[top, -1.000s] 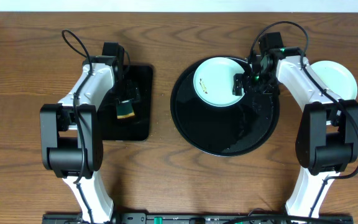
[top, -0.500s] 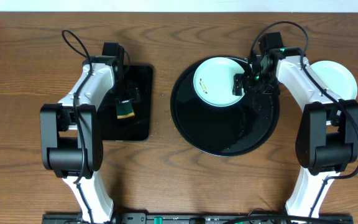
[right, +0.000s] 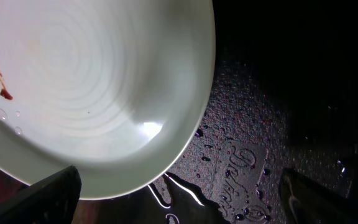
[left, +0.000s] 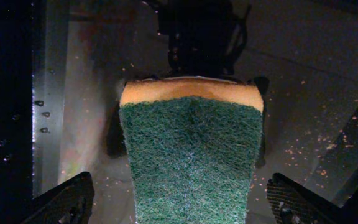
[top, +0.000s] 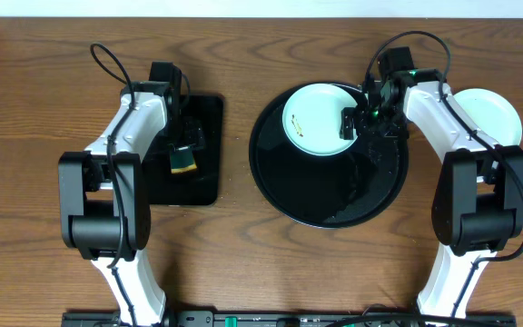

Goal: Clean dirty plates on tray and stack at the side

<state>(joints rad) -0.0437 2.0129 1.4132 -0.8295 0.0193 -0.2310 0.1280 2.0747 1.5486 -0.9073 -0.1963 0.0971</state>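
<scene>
A pale mint-white plate [top: 314,119] lies at the back of the round black tray [top: 334,195]. Its inside [right: 92,87] carries small brown smudges at the left. My right gripper [top: 350,123] hangs open over the plate's right rim. One fingertip [right: 55,194] is above the plate's edge and the other [right: 312,199] above the wet tray [right: 260,155]. Another white plate [top: 496,113] rests on the table right of the tray, partly hidden by the right arm. My left gripper [left: 179,202] stands open astride a green and yellow sponge [left: 191,155], not pinching it.
The sponge [top: 185,160] lies on a smaller rectangular black tray [top: 209,173] at the left. Water droplets and a small puddle cover the round tray's surface. Bare wooden table surrounds both trays.
</scene>
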